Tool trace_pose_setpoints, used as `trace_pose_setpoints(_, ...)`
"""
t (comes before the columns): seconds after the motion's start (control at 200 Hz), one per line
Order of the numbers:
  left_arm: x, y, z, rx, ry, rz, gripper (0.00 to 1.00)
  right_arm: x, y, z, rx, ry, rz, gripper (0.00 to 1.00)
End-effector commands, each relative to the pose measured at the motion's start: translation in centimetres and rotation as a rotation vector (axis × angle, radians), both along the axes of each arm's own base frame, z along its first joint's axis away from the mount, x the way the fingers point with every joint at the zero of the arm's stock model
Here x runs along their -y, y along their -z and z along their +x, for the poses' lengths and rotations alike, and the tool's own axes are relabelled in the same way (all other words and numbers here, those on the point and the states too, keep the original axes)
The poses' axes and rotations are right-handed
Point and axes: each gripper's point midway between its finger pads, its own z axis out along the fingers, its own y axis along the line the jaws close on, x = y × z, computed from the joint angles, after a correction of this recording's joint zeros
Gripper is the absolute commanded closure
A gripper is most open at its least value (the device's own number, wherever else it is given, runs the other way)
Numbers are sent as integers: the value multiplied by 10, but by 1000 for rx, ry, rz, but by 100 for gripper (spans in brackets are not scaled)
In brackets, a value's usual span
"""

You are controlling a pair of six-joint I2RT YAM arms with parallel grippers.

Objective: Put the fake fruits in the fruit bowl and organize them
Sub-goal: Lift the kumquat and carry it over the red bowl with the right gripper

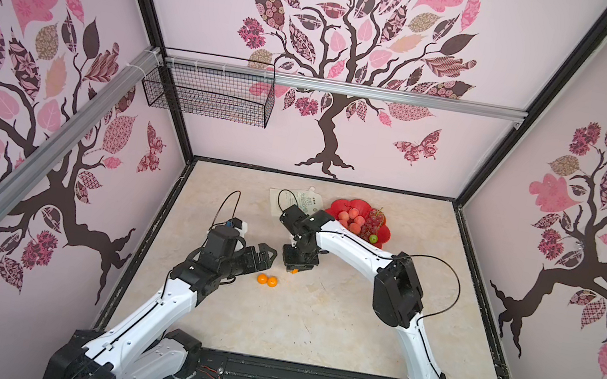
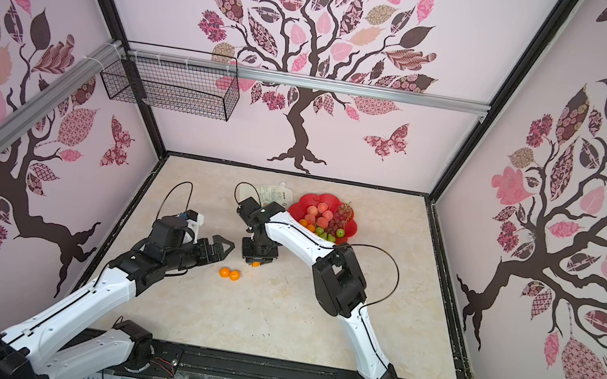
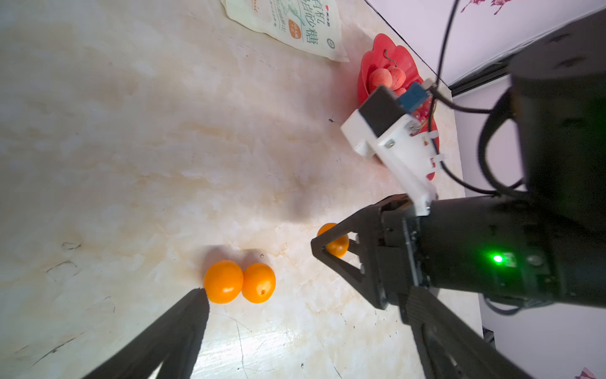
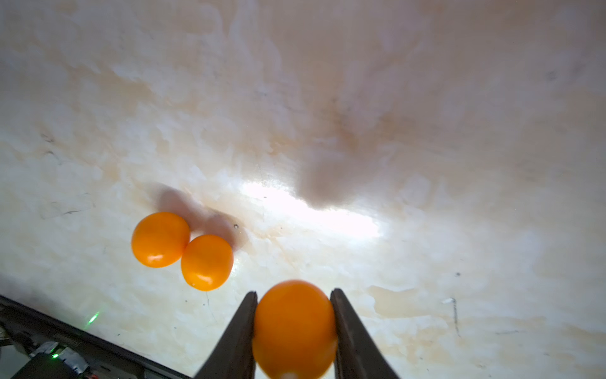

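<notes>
Jaws of the right gripper (image 4: 294, 292) are clenched on a tangerine (image 4: 295, 328), one finger pressed to each flank at its widest part. That is a sensible hold for a smooth round fruit, which would squirt out of a grip set off-centre. Whether the fruit has cleared the table (image 1: 312, 318) cannot be told. Jaws of the left gripper (image 1: 264, 256) stand wide apart and hold nothing. It hangs just beside a pair of tangerines (image 1: 267, 280) that lie touching each other on the table, probably staged to take one. The bowl (image 1: 349, 206) sits at the far side, next to a white pouch (image 1: 291, 201). It already carries peaches (image 1: 351, 218), grapes (image 1: 372, 221) and a green apple (image 1: 373, 238), grouped by kind. Three tangerines therefore remain outside it. The right arm reaches across the middle from its base, elbow raised and bent, forearm passing over the near rim of the bowl, wrist turned straight down. The left arm stretches forward and low, gripper tilted about halfway down and pointed toward the right gripper. Judged next step: carry the held tangerine back to the bowl.
</notes>
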Motion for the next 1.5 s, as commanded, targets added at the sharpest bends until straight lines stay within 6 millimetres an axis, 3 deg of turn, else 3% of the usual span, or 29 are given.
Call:
trace_pose_setpoints(0.0,16,-31,17,91,54,-39,2,16,-36,13,61,46,47,64)
trace_pose_setpoints(0.44,77,-52,53,130,197,-50,2,84,-55,55,104,175,53,64)
trace_pose_setpoints(0.84,105,-60,88,148,232,-71,2,138,-70,105,151,298,64,64)
trace_pose_setpoints(1.01,117,-59,104,142,253,-76,2,147,-70,127,165,332,71,64)
trace_pose_setpoints(1.495,138,-47,129,98,308,-69,2,143,-33,162,139,362,51,65)
